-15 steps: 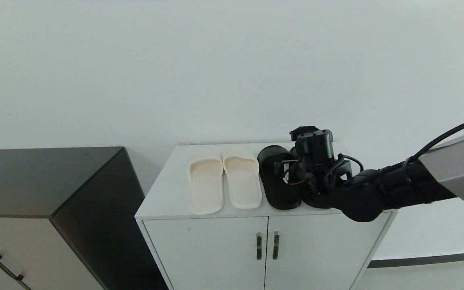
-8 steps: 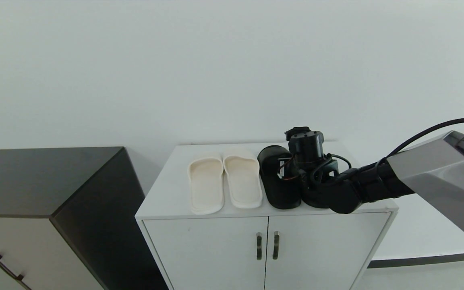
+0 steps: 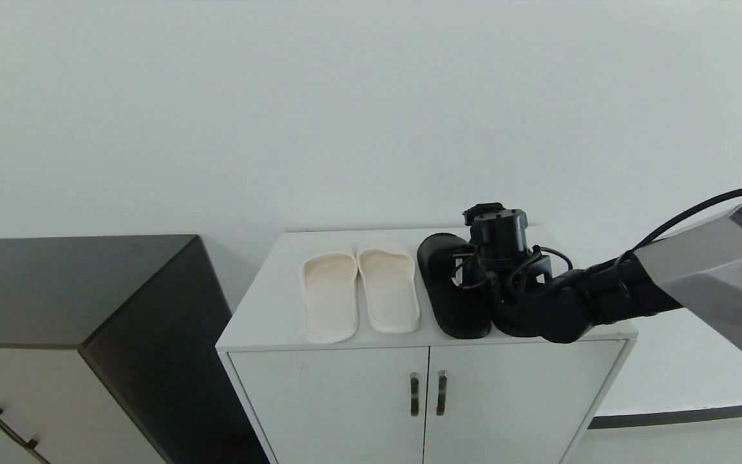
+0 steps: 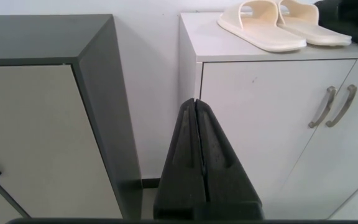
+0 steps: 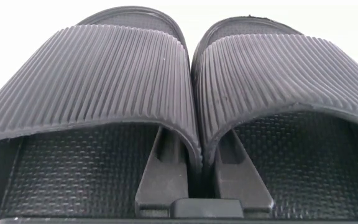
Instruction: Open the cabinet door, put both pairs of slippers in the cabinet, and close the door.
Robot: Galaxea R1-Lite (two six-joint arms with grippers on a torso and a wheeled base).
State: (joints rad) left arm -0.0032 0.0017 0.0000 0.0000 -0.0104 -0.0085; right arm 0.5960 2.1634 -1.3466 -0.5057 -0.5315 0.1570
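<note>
Cabinet point(image 3: 319, 399): white and low, with two doors, both shut. Two upright bar handles point(image 3: 414, 393) flank the centre seam.
Cream pair point(image 3: 359, 293): plain slides lying flat on the left part of the cabinet top, side by side and touching, toes toward the wall.
Black pair point(image 3: 451, 296): slides with ribbed straps point(image 5: 104, 74), side by side just right of the cream pair. The right gripper point(image 5: 196, 171) has a finger under each strap, pinching the adjoining inner edges.

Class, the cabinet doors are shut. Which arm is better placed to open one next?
Left. The left pincer, shut and free, points level at the white cabinet's left edge. The right pincer is up top, closed on the black ribbed rubber slippers.
</note>
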